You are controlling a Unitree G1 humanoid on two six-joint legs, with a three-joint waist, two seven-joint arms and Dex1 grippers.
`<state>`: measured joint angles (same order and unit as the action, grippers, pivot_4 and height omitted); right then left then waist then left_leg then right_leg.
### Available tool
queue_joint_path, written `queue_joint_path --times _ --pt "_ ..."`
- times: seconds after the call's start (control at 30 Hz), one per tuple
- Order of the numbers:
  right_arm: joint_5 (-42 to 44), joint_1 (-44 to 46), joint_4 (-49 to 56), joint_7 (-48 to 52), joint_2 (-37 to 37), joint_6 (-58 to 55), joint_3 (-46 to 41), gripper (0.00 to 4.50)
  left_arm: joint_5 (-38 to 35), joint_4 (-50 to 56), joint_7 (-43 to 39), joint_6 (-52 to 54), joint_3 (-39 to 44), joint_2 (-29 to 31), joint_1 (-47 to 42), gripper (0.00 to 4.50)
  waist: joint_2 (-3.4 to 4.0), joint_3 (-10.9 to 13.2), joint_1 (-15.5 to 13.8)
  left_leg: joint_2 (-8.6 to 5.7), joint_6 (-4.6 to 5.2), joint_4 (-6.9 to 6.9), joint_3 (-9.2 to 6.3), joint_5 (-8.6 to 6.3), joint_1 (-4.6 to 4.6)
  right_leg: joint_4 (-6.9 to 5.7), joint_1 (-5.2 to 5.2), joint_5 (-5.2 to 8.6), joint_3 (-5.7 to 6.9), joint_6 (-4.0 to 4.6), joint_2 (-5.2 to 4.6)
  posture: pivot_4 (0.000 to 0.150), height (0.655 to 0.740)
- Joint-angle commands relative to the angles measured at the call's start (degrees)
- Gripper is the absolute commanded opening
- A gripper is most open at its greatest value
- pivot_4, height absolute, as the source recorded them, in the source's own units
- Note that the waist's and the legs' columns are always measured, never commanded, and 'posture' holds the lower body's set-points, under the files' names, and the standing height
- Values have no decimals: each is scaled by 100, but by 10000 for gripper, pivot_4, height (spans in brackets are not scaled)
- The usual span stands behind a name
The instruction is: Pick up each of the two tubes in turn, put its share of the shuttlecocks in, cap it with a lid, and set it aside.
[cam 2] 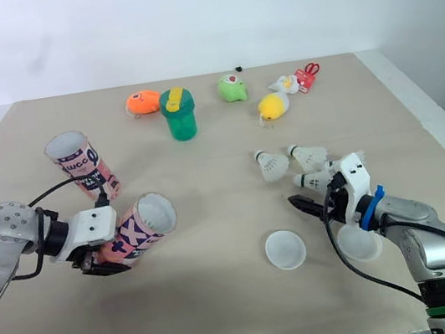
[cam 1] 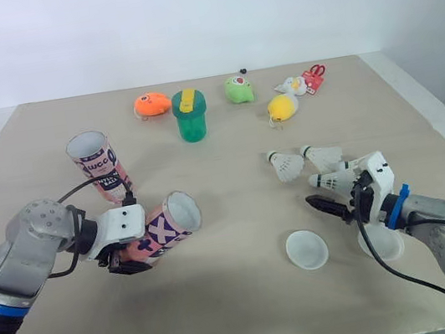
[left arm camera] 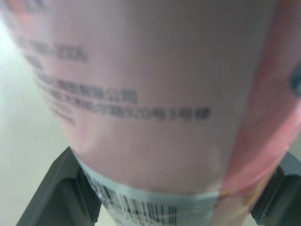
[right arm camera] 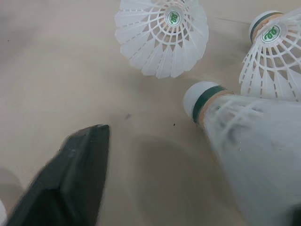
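My left gripper (cam 1: 129, 258) is shut on a pink patterned tube (cam 1: 164, 227), holding it tilted just above the table with its open mouth (cam 1: 183, 210) facing right. In the left wrist view the tube (left arm camera: 155, 94) sits between both black fingers (left arm camera: 61, 188). A second tube (cam 1: 99, 165) stands leaning behind it. Four shuttlecocks lie at the right: one (cam 1: 287, 165), another (cam 1: 322, 154), and two more (cam 1: 332, 179) lying by my right gripper (cam 1: 329, 198). That gripper is open, with one finger (right arm camera: 70, 183) well apart from the shuttlecocks (right arm camera: 254, 150). Two white lids lie near it: one (cam 1: 307, 249) in the open, one (cam 1: 385, 245) partly under the right wrist.
Along the back of the table stand a green cup (cam 1: 190, 115), an orange toy (cam 1: 151, 104), a green toy (cam 1: 238, 89), a yellow toy (cam 1: 282, 107), a white duck toy (cam 1: 290, 86) and red scissors (cam 1: 314, 73). The table's right edge (cam 1: 444, 123) runs close to my right arm.
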<state>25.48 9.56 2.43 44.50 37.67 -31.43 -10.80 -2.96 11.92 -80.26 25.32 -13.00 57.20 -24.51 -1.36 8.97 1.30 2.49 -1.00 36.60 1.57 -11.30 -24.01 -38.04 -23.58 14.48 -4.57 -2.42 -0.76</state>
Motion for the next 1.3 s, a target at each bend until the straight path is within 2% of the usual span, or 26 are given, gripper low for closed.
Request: queue_joint_path --times 0.03,0.07,0.1,0.13,0.2,0.23,0.33,0.47,0.57,0.63,0.77,0.93,1.07,1.17,1.23,1.27,1.3 --pt "20 31 93 -47 22 44 -125 23316 -54 36 -20 -17 -58 42 54 34423 0 0 0 0 0 0 0 0 0 0 0 0 0 0 0 1500 7400" --pt "28 10 113 -49 28 35 -138 20994 -52 26 -21 -28 -62 37 48 34423 0 0 0 0 0 0 0 0 0 0 0 0 0 0 1 1500 7400" --pt "35 -2 129 -52 32 29 -147 15846 -50 14 -22 -39 -66 32 42 34423 0 0 0 0 0 0 0 0 0 0 0 0 0 0 0 1500 7400" --pt "43 -13 144 -54 36 22 -156 12884 -48 4 -23 -48 -69 28 37 34423 0 0 0 0 0 0 0 0 0 0 0 0 0 0 0 1500 7400" --pt "64 -42 179 -57 52 2 -182 2252 -39 -20 -21 -74 -79 17 27 34423 0 0 0 0 0 0 0 0 0 0 0 0 0 0 0 1500 7400" --pt "77 -62 204 -53 66 -10 -197 416 -34 -29 -20 -86 -84 13 22 34423 0 0 0 0 0 0 0 0 0 0 0 0 0 0 0 1500 7400" --pt "221 -134 431 66 139 -99 -267 416 -24 -59 -18 -114 -95 2 10 34423 0 0 -1 0 0 0 0 0 0 0 1 0 0 0 0 1500 7400" --pt "828 -54 1134 367 261 -468 -374 416 -12 -102 -18 -142 -102 -3 -6 34423 1 1 0 2 0 0 0 0 1 0 0 -1 -1 0 2 1500 7400" --pt "1497 398 1989 472 406 -1081 -143 416 -22 -97 -30 -160 -83 25 20 34423 3 2 1 5 0 1 0 0 3 -1 1 -3 -1 3 4 1500 7400" --pt "1649 835 2431 385 372 -1339 225 416 -21 -104 -36 -172 -78 39 32 34423 4 2 5 7 0 2 0 0 6 -3 1 -6 -1 4 5 1500 7400" --pt "1324 1613 2971 261 43 -1435 1407 416 -12 -147 -28 -173 -91 21 -7 34423 -3 2 -13 21 0 -1 -2 0 15 -2 2 -7 2 19 21 1500 7400" --pt "334 2656 2366 560 -535 -775 2858 416 -6 -168 -42 -191 -120 17 -32 34423 1 4 15 17 -1 0 6 0 -15 -5 -28 -10 -4 20 17 1500 7400" --pt "-205 3133 1703 819 -847 -201 3322 416 12 -198 -41 -208 -133 23 -59 34423 -11 2 -6 24 -1 4 -2 0 -22 -8 -32 -11 3 25 28 1500 7400" --pt "-288 3293 1582 1025 -964 -149 3468 416 -4 -163 -19 -169 -111 33 -48 34423 -10 2 -2 25 -1 3 1 0 -25 -8 -35 -11 0 25 28 1500 7400" --pt "-231 3341 1611 1135 -998 -203 3438 8374 -13 -126 -4 -137 -89 42 -20 34423 -10 2 -2 26 -1 1 3 0 -26 -13 -41 -13 -1 22 29 1500 7400" --pt "-190 3364 1628 1172 -1003 -229 3378 10840 -18 -109 4 -124 -76 50 2 34423 -10 2 -5 28 -1 1 0 0 -26 -17 -40 -14 2 22 32 1500 7400" --pt "-126 3407 1642 1220 -991 -253 3267 16106 -25 -93 15 -114 -58 63 32 34423 -10 3 -5 31 -1 1 -4 0 -26 -18 -40 -15 6 23 36 1500 7400"
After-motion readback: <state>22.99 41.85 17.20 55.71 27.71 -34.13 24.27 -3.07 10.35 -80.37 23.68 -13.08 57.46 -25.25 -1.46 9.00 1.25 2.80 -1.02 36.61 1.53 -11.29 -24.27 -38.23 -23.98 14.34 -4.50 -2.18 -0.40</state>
